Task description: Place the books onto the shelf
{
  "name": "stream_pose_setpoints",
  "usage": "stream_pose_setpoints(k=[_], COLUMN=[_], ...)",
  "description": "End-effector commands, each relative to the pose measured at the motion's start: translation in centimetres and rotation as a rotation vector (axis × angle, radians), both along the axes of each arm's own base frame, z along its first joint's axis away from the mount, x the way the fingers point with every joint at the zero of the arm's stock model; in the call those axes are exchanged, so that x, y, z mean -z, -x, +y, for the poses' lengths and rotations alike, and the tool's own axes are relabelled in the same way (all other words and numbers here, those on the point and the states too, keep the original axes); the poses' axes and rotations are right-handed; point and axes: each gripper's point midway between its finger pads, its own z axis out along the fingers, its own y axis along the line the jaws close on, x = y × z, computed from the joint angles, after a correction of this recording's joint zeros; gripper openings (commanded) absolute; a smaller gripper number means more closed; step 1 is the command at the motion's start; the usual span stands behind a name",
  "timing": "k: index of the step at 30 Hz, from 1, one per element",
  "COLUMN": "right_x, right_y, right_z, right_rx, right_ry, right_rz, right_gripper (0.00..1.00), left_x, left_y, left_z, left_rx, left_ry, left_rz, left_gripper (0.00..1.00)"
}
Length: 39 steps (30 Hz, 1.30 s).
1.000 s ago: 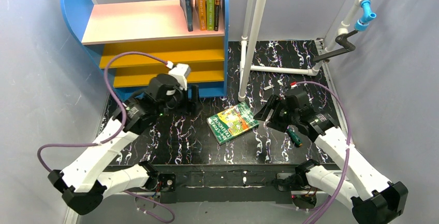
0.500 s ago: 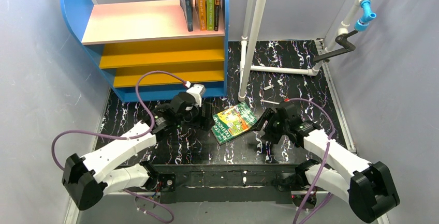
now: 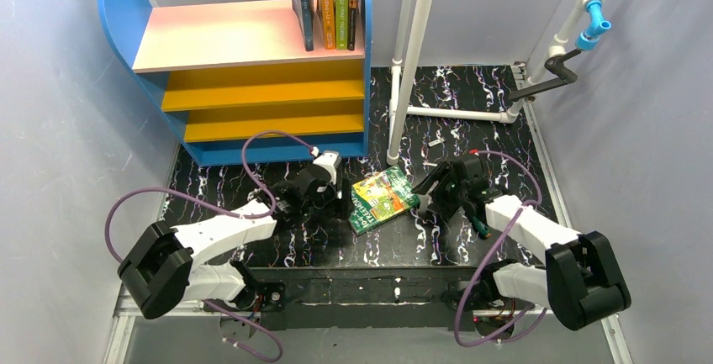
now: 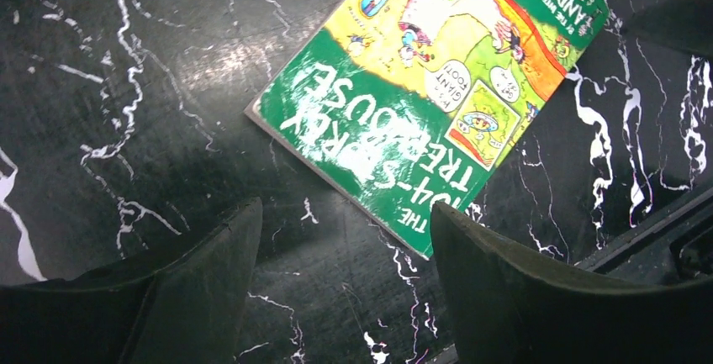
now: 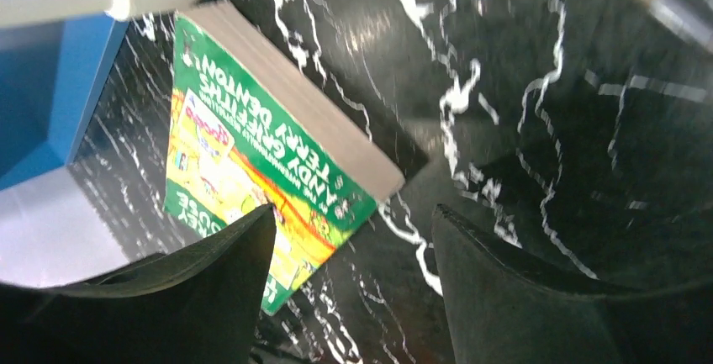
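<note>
A lime-green cartoon book (image 3: 383, 198) lies flat on the black marbled table, cover up. My left gripper (image 3: 340, 200) stands open just left of it. In the left wrist view the book (image 4: 429, 87) has its near corner beside the right finger, and nothing lies between the left gripper's (image 4: 345, 213) fingers. My right gripper (image 3: 427, 196) stands open at the book's right edge. The right wrist view shows the book (image 5: 252, 145) ahead and left of the right gripper (image 5: 353, 213). Several other books (image 3: 330, 2) stand upright at the right end of the shelf's (image 3: 219, 36) pink top board.
A white pipe frame (image 3: 412, 53) rises just right of the shelf. A small green-handled screwdriver (image 3: 479, 223) lies partly under my right arm. More pipes and a black handle (image 3: 555, 70) stand at the back right. Grey walls close in both sides.
My left arm has come down at the book's left side, its jaws a little wider. My right gripper has shifted slightly at the book's right edge. The book has not moved.
</note>
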Motion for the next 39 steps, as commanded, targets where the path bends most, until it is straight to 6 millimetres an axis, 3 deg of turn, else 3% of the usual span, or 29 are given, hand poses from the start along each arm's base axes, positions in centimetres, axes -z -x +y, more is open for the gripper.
stream_pose_setpoints(k=[1, 5, 9, 12, 17, 19, 21, 24, 26, 31, 35, 39], right_x=[-1.7, -1.4, -1.5, -1.9, -5.0, -5.4, -5.3, -5.3, -6.1, -7.6, -8.1, -6.4], right_y=[-3.3, -4.2, -2.9, -0.7, 4.5, 6.0, 6.1, 4.8, 3.7, 0.4, -3.4, -5.5], right_z=[-0.6, 1.2, 4.7, 6.4, 10.9, 11.3, 10.3, 7.9, 7.5, 8.4, 9.4, 11.3], right_rx=[-0.056, -0.166, -0.318, -0.418, -0.696, -0.766, -0.76, -0.671, -0.635, -0.673, -0.699, -0.741], right_ry=[0.086, 0.057, -0.092, -0.13, -0.231, -0.164, -0.091, 0.03, 0.046, 0.146, 0.255, 0.271], right_rz=[-0.094, -0.102, -0.105, -0.124, -0.202, -0.194, -0.191, -0.237, -0.282, -0.319, -0.344, -0.309], right_gripper=[0.76, 0.76, 0.7, 0.7, 0.7, 0.69, 0.69, 0.71, 0.72, 0.71, 0.71, 0.7], left_x=[-1.0, 0.1, 0.0, -0.6, -1.4, -1.6, -1.4, -1.3, -1.1, -0.5, 0.9, 1.2], left_y=[-0.2, 1.2, 2.1, 3.0, 4.5, 5.0, 5.9, 6.9, 7.6, 8.4, 8.7, 8.1], left_z=[1.2, 2.1, 3.9, 5.7, 9.1, 10.0, 11.2, 11.8, 11.3, 9.0, 7.6, 6.8], left_rx=[-0.11, -0.175, -0.239, -0.288, -0.388, -0.429, -0.479, -0.53, -0.54, -0.529, -0.551, -0.578], left_ry=[0.031, 0.015, 0.001, -0.029, -0.08, -0.078, -0.097, -0.095, -0.069, 0.043, 0.126, 0.208], left_rz=[-0.016, 0.086, 0.103, 0.119, 0.155, 0.172, 0.214, 0.284, 0.336, 0.437, 0.494, 0.489], left_gripper=[0.72, 0.76, 0.83, 0.98, 0.98, 0.98, 0.98, 0.98, 0.98, 0.96, 0.93, 0.9])
